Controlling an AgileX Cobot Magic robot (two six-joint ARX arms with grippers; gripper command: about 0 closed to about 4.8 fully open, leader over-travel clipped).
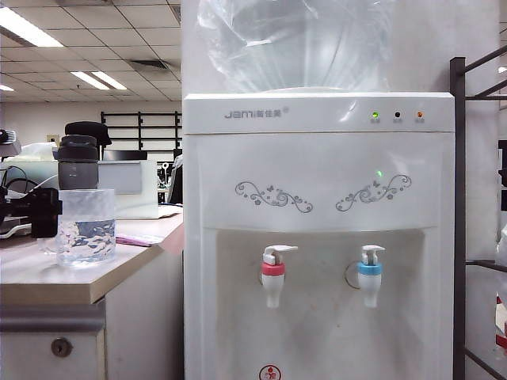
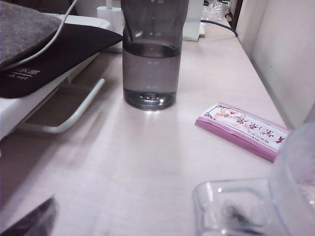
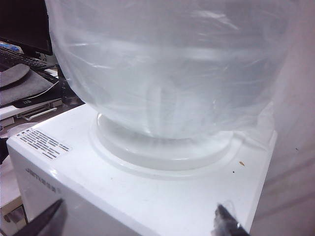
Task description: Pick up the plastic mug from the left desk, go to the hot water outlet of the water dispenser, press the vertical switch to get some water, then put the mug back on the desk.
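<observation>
Exterior view: the plastic mug [image 1: 86, 226] stands on the left table [image 1: 71, 277] near its front edge, left of the water dispenser [image 1: 317, 237]. A smoky-grey bottle [image 1: 78, 162] stands just behind it. A dark piece at the far left edge beside the mug may belong to the left arm; I cannot tell. The hot water outlet [image 1: 273, 279] with its vertical switch [image 1: 279, 252] hangs left of the blue-collared tap [image 1: 369, 275].

Left wrist view: the left claw [image 2: 162, 221] is spread wide, grasping nothing; only one dark fingertip [image 2: 32, 221] shows clearly. The mug is cut off, its handle between the fingers. A pink packet [image 2: 242, 130] lies beyond.

Right wrist view: the right claw [image 3: 135, 219], released, hovers before the dispenser's top, just under the big clear bottle [image 3: 167, 69].
</observation>
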